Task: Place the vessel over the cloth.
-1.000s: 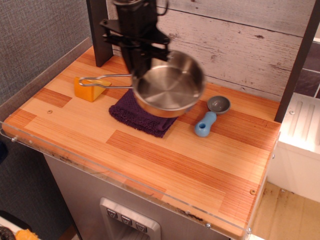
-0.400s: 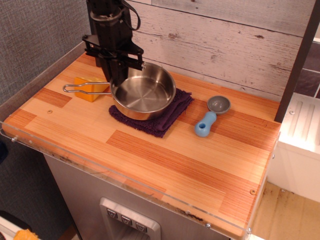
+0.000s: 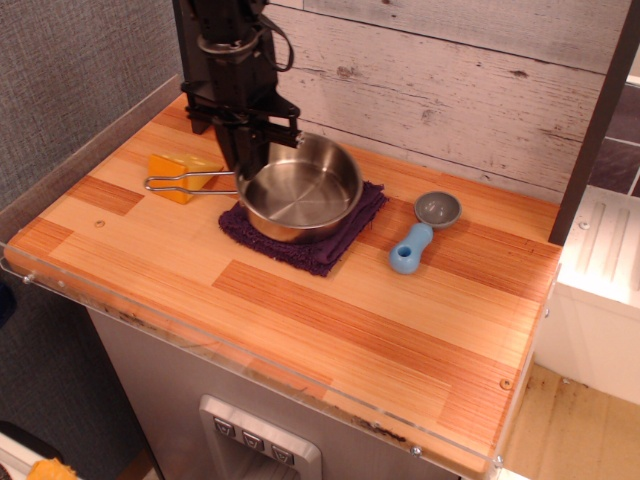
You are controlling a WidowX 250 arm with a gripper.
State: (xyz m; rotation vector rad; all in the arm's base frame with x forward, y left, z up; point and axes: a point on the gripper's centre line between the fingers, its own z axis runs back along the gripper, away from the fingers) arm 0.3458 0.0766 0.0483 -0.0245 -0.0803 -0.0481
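The vessel [image 3: 300,195], a shiny round steel pan, sits on the dark purple cloth [image 3: 335,248] at the back left of the wooden counter. It covers most of the cloth, whose front and right edges stick out. The pan's wire-loop handle [image 3: 185,183] points left. My black gripper [image 3: 243,165] comes down from above at the pan's left rim, where the handle joins. It looks shut on that rim, though the fingertips are partly hidden by the pan wall.
A yellow wedge [image 3: 168,165] lies just left of the cloth, under the pan's handle. A small grey scoop with a blue handle [image 3: 420,235] lies to the right of the cloth. A plank wall stands behind. The counter edge [image 3: 250,355] runs along the front.
The pan came down from a tilted hold in the air and left onto the cloth, then shifted slightly right. The gripper moved with it.
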